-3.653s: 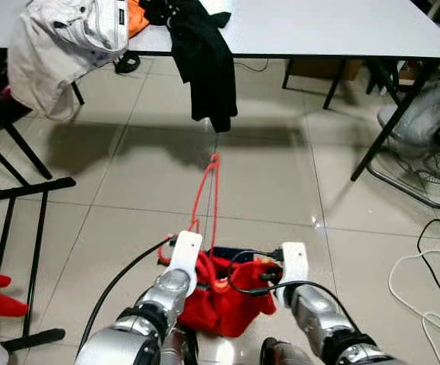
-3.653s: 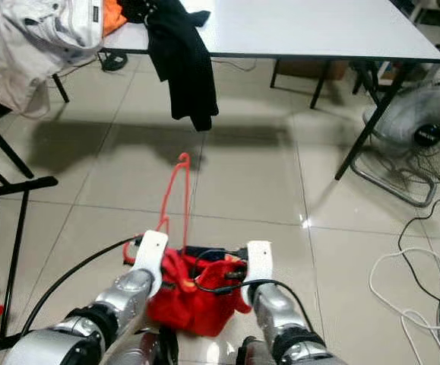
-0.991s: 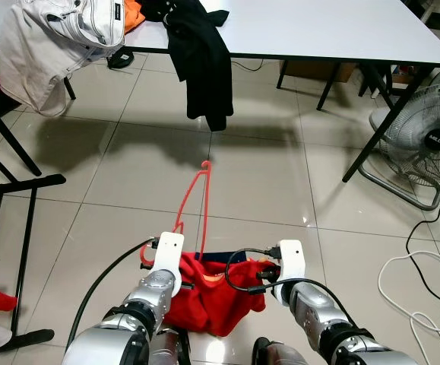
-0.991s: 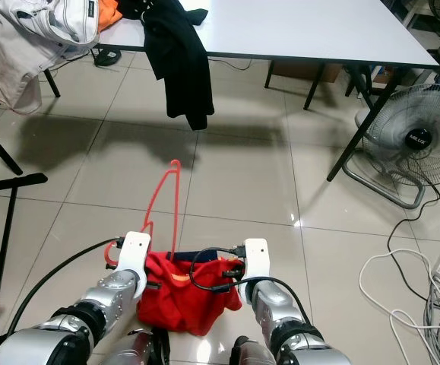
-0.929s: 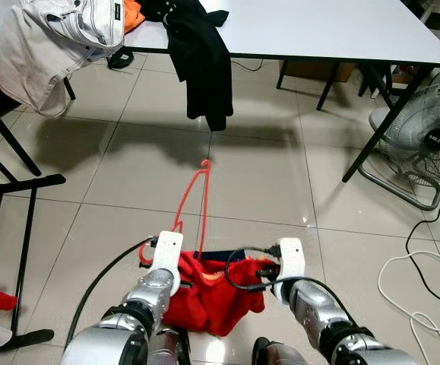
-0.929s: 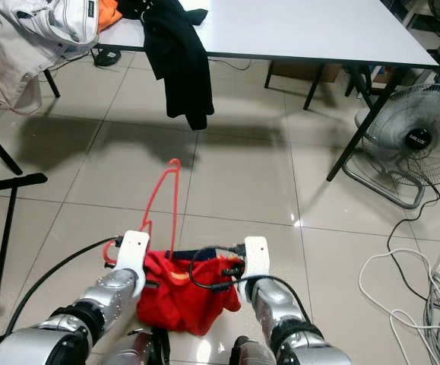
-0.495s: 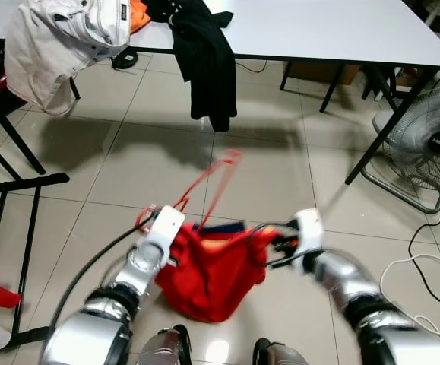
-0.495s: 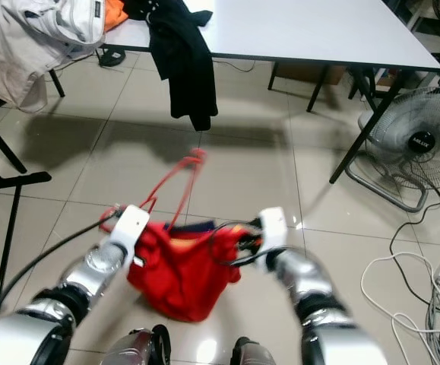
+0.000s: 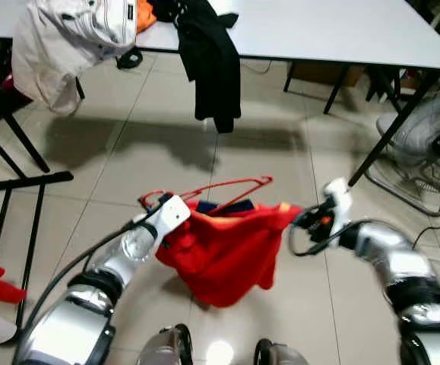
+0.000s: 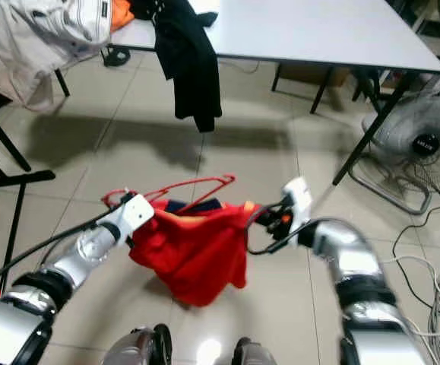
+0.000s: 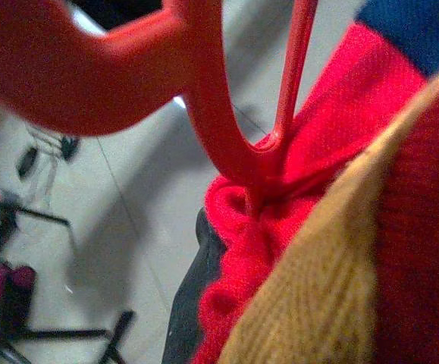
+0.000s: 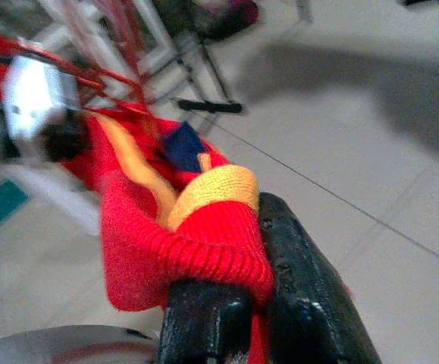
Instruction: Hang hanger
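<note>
Over tiled floor (image 9: 265,160), hanger (image 9: 227,185) sideways.

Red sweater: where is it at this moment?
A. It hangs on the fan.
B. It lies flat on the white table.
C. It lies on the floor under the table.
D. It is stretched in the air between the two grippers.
D: the left gripper holds one end of the sweater with the hanger, the right gripper pinches the other end, and it hangs above the floor.
</note>
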Available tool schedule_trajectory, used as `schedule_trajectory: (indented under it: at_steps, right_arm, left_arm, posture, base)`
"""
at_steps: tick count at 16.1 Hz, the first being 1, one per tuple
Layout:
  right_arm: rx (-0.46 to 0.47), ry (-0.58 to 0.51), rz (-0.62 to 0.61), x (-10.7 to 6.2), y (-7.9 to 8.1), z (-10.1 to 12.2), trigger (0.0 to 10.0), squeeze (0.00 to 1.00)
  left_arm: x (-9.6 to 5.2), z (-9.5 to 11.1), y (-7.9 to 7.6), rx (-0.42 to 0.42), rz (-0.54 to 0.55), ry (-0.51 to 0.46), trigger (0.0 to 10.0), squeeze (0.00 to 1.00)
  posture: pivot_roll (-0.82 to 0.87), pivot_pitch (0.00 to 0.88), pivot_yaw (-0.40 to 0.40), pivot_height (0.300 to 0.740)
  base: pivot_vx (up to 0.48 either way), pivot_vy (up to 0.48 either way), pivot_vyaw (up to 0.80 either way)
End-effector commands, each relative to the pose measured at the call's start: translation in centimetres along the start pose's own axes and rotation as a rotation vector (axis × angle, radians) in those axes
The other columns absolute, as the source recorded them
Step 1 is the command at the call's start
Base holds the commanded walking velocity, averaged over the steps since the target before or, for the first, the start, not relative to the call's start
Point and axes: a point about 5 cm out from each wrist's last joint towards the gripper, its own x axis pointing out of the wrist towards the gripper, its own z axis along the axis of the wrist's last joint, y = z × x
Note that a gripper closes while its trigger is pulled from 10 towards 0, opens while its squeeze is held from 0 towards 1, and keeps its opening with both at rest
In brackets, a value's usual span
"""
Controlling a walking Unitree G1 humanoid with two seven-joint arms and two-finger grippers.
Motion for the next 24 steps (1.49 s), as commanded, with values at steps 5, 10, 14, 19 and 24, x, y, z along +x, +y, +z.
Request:
schedule_trajectory:
  at_steps: [5,10,14,19,24]
  right_arm:
    - [-0.108,-0.14,0.135,-4.2,2.5,7.4,0.0,0.0]
    - [-0.06,-0.303,0.255,-5.8,5.6,11.7,0.0,0.0]
    - [0.02,-0.407,0.224,-6.1,4.8,12.7,0.0,0.0]
    - [0.064,-0.328,0.067,-4.6,3.2,9.8,0.0,0.0]
    - [-0.078,-0.326,-0.477,-4.4,-1.4,7.0,10.0,0.0]
  left_arm:
    - [-3.0,-7.2,3.4,0.14,0.075,0.306,10.0,0.0]
    - [-3.2,-7.5,3.9,0.292,0.066,0.322,10.0,0.0]
    - [-2.6,-6.0,4.1,0.384,0.082,0.224,10.0,0.0]
    - [-1.8,-4.4,4.1,0.321,0.104,0.156,10.0,0.0]
    - [-0.9,-2.5,5.1,0.037,0.174,0.124,10.0,0.0]
  posture:
    - [-0.08,0.117,-0.029,0.74]
    - [-0.1,0.122,-0.031,0.74]
    - [-0.09,0.117,-0.033,0.74]
    - [-0.09,0.115,-0.03,0.74]
    - [-0.1,0.092,-0.021,0.74]
  base:
    - [0.0,0.0,0.0]
    - [0.0,0.0,0.0]
    - [0.0,0.0,0.0]
    - [0.0,0.0,0.0]
    - [0.0,0.0,0.0]
